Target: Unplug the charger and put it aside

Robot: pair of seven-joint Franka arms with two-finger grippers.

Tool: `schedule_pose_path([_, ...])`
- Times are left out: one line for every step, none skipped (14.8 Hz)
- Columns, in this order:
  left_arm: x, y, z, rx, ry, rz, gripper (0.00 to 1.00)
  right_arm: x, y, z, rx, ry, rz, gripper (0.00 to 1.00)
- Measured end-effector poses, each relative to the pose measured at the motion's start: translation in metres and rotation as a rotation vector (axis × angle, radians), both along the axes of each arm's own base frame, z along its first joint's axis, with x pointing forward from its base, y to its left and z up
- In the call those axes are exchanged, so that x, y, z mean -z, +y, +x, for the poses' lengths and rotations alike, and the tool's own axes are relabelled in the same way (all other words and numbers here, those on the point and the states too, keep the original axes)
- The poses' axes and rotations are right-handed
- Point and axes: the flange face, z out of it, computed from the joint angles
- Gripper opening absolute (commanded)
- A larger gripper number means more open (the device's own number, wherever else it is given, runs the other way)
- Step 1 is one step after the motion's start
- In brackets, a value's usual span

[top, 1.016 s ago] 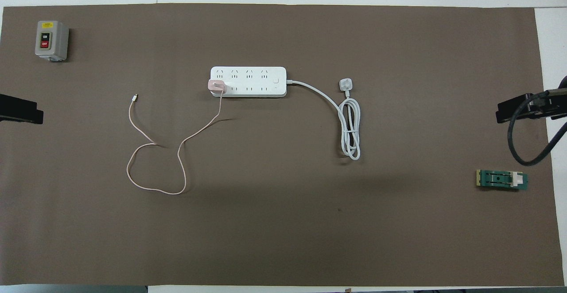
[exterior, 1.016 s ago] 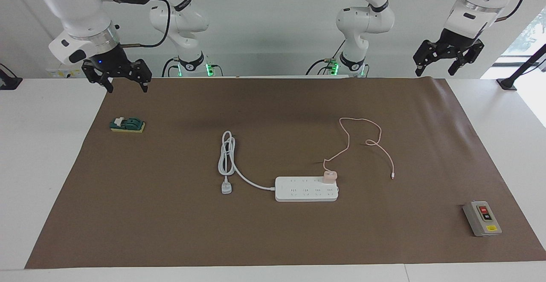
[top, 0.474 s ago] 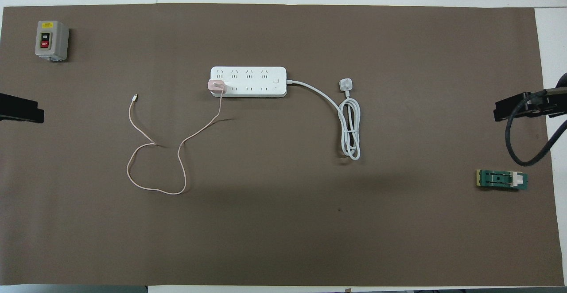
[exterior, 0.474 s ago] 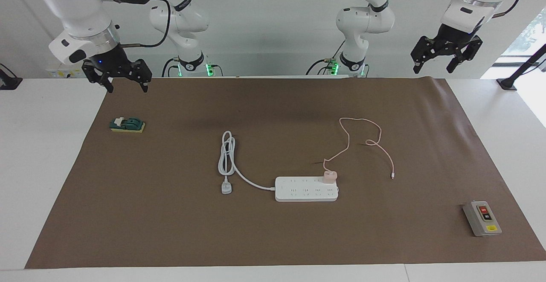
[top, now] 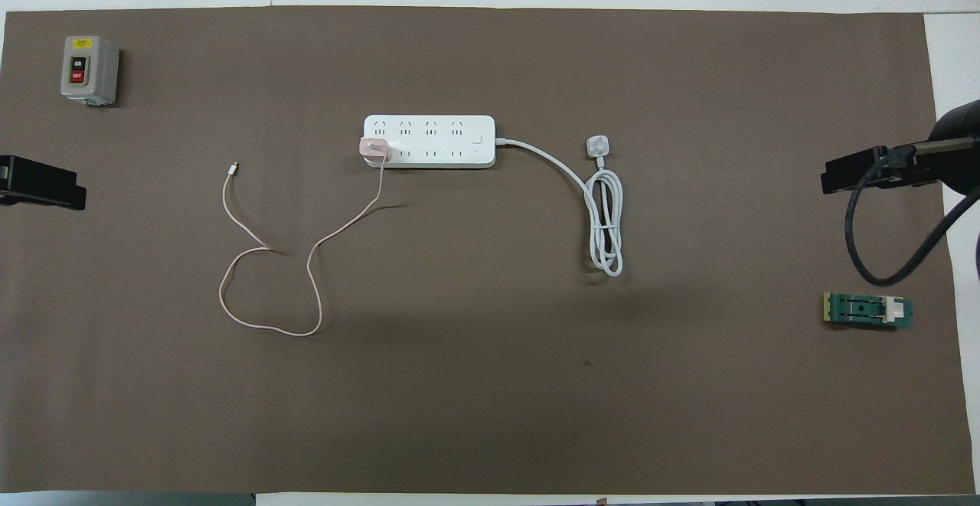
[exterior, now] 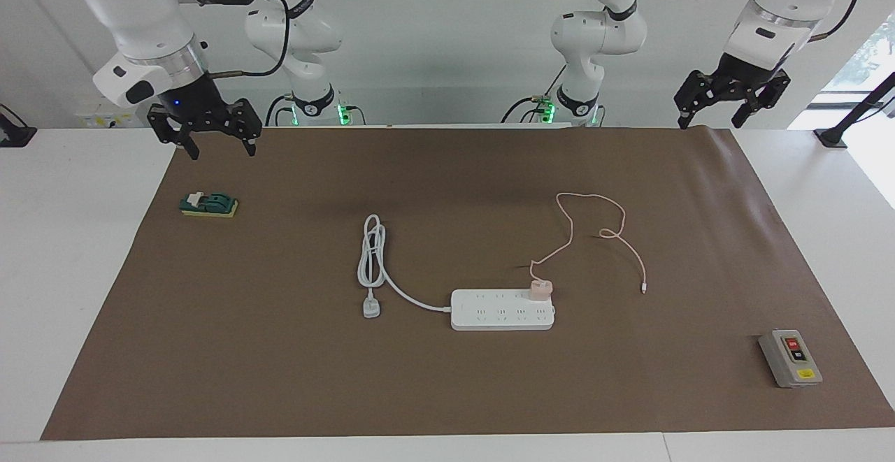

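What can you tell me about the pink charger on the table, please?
The charger is a small pale pink cube, plastic by its look, plugged upright into the end socket of the white power strip at the side toward the left arm. A thin pink cable runs from it toward the robots, loops loosely on the brown mat and ends in a small free connector. No gripper touches it.
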Motion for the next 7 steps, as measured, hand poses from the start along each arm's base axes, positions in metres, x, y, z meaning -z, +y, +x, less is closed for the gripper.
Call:
schedule_pose_path([-0.001,-0.001,0.0,0.002,-0.001,0.0,1.0,0.005,0.01,0.002,0.003,0.002,0.002,1.0])
schedule_pose_path([-0.001,-0.003,0.0,0.005,-0.001,0.0,1.0,0.01,0.02,0.004,0.009,0.0,0.005,1.0])
schedule_pose_path([-0.001,-0.005,-0.001,0.003,-0.001,0.0,1.0,0.016,0.029,0.007,0.017,-0.001,0.008,1.0])
schedule_pose_path([-0.001,-0.006,-0.001,-0.004,0.0,0.0,1.0,0.022,0.038,0.01,0.026,0.0,0.015,1.0])
schedule_pose_path([0.0,-0.007,-0.001,-0.01,0.005,0.001,1.0,0.027,0.046,0.013,0.043,-0.001,0.03,1.0])
schedule_pose_path([0.002,-0.008,-0.001,-0.02,0.014,0.002,1.0,0.032,0.054,0.016,0.072,0.0,0.055,1.0])
schedule_pose_path([0.004,-0.008,-0.001,-0.041,0.023,0.003,1.0,0.036,0.062,0.019,0.108,0.0,0.082,1.0])
